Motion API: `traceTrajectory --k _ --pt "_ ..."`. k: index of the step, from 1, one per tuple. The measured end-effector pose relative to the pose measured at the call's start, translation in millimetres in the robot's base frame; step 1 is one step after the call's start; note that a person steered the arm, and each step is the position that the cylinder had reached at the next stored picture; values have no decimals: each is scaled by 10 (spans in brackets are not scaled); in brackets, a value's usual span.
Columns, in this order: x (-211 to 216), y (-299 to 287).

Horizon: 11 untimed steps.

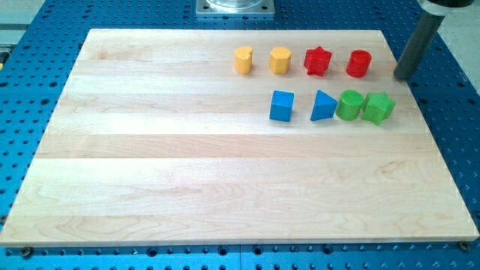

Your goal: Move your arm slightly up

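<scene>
While the dark rod comes down from the upper right corner of the frame, my tip (403, 76) sits at the right edge of the wooden board (187, 165), right over its rim. It carries no jaws and grasps nothing; it stands free, touching no block. Nearest to it, a little to its left and near but clearly apart, is the red cylinder (359, 64). Left of that in the same upper row come the red star (318, 61), then the yellow hexagon-like block (280, 60), and at the row's left end the yellow heart-like block (243, 59); these four stand apart from one another with small gaps. Below and to the left of my tip runs a second row. Its right end is the green star (379, 107), which touches or very nearly touches the green cylinder (349, 105) on its left. Just beside that lies the blue triangle (323, 106), and further left, with a gap, the blue cube (282, 106). At the top middle of the frame a grey metal base plate (235, 7) stands just beyond the board's far edge.
</scene>
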<state>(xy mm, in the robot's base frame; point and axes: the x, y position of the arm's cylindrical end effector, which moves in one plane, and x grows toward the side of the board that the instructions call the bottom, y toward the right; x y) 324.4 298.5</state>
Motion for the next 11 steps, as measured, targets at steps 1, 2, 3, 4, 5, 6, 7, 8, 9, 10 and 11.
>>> traceTrajectory --k 1,2,3,4,5,6,7,8,9,10,11 --pt "-7 92" --pt "-13 101" --pt "-39 101" --pt "-41 101" --pt "-55 101" --pt "-75 101" --pt "-97 101" --pt "-131 101" --pt "-150 101" --pt "-150 102" --pt "-150 102"
